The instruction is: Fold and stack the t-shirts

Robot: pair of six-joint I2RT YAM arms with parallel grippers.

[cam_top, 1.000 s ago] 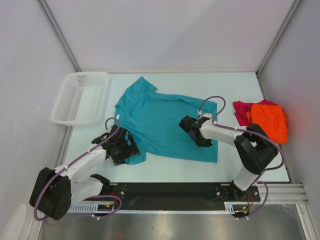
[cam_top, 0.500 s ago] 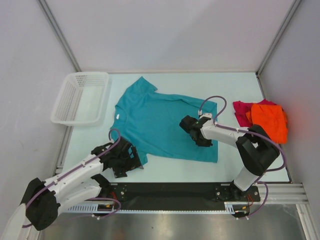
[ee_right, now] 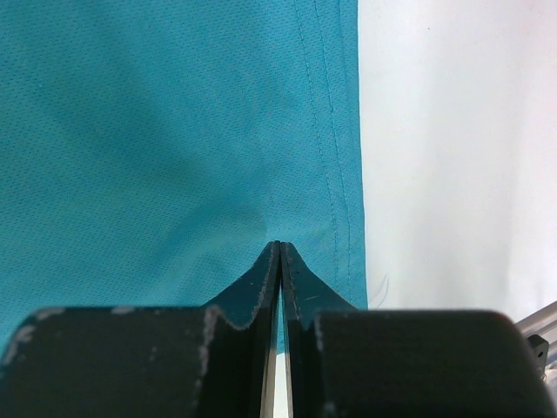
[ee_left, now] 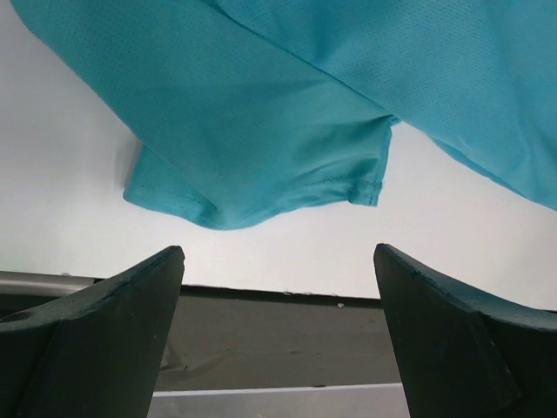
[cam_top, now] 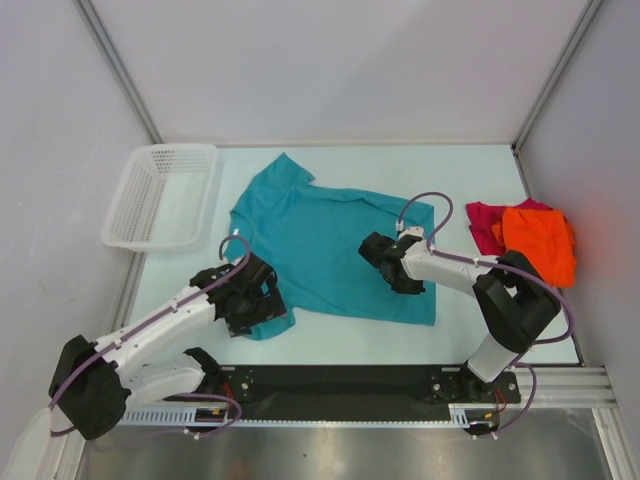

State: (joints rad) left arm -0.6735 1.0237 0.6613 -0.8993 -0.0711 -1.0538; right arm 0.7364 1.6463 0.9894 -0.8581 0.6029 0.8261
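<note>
Near edge: left tool (ee_left: pixel 278 252), fingers spread wide, holding nothing, at the near sleeve of the teal t-shirt (cam_top: pixel 320 250). Bare desk (cam_top: pixel 350 335) lies in front.
Mid-desk: right tool (ee_right: pixel 280 248), fingers pressed together, holding nothing, just above the teal cloth beside the hem.
Teal t-shirt: flat, long axis left to right, collar left, hem right. A bare strip lies past the hem.
Right edge: orange t-shirt (cam_top: pixel 540 245) lapping the magenta t-shirt (cam_top: pixel 482 222).
Far left: white mesh basket (cam_top: pixel 160 195), apart from the shirt.

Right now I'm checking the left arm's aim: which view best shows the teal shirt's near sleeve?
Left wrist: the sleeve is central, hem clear. Top external: the left gripper covers part. Right wrist: only the teal shirt's straight hem.
</note>
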